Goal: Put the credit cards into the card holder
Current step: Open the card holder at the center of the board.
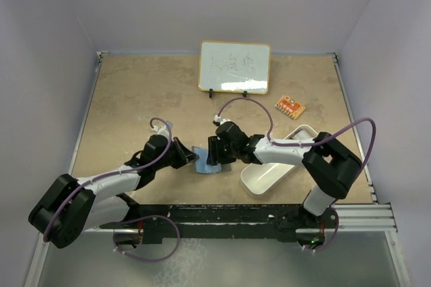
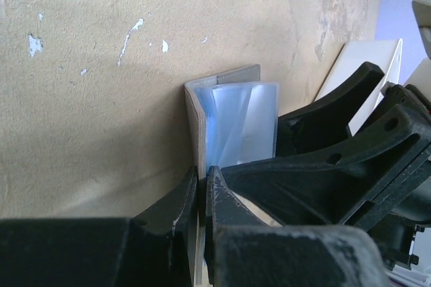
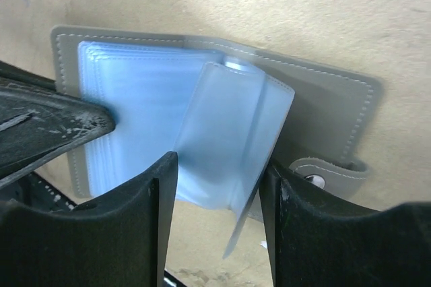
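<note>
Wallet (image 3: 323,108) lies open on table (image 1: 135,98), near the middle, just beyond the arm bases. Left gripper (image 2: 202,178) is clenched on the edge of its grey cover. Right gripper (image 3: 219,166) has its jaws apart, astride one loose clear sleeve (image 3: 229,132); can't tell if it's actually pinching it. Sleeves look bluish, so can't tell whether a blue card already sits inside.

Step in hand, my guess: opening up a pocket to take a card. To do it well, the left clamp should hold firm so the wallet can't slide or fold shut. The right should take the sleeve by its free edge only, lightly, since it's floppy and will buckle if squeezed across.

White tray (image 1: 259,182) sits just right of the wallet, under the right arm. Orange notebook (image 1: 290,106) lies further back, well apart from the wallet, flat on the table. It's thin, so likely awkward to pick up. Whiteboard (image 1: 234,67) stands at the far edge.
</note>
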Robot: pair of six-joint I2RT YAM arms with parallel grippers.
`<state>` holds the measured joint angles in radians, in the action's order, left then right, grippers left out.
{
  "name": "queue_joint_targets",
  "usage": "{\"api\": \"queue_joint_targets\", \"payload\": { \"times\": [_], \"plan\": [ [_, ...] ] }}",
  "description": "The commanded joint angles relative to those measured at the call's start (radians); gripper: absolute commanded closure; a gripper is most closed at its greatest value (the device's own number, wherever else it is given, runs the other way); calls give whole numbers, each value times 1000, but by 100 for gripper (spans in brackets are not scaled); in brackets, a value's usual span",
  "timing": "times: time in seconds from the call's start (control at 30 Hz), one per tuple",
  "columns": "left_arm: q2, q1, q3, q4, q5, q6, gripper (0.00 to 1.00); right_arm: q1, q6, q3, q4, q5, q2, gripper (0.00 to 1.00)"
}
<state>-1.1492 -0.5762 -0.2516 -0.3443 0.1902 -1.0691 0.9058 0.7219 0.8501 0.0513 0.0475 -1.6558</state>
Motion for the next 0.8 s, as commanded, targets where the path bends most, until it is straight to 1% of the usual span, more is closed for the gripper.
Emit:
{"api": "queue_joint_targets", "payload": {
  "times": [0.0, 0.1, 0.2, 0.3, 0.37, 0.47, 0.57, 0.63, 0.77],
  "plan": [
    [37, 3, -45, -1, -7, 31, 100, -4, -38, 40, -118, -140, 48, 47],
    [48, 3, -56, 8, -7, 26, 100, -3, -40, 47, -188, -194, 77, 47],
    [63, 3, -64, 9, -1, 12, 100, -4, -55, 95, -264, -241, 123, 47],
    [77, 3, -77, 31, -9, 10, 100, -3, -68, 119, -312, -251, 178, 47],
    [81, 3, -85, 41, -14, 14, 100, -2, -79, 126, -299, -224, 207, 47],
    [81, 3, -99, 59, -24, 22, 100, -2, -79, 124, -254, -144, 227, 48],
    [70, 3, -109, 74, -29, 32, 100, 0, -64, 116, -185, -62, 235, 53],
    [63, 3, -107, 67, -29, 32, 100, 4, -52, 101, -143, -34, 232, 57],
    [47, 3, -99, 49, -28, 26, 100, 22, -46, 109, -105, -10, 200, 59]
  ]
}}
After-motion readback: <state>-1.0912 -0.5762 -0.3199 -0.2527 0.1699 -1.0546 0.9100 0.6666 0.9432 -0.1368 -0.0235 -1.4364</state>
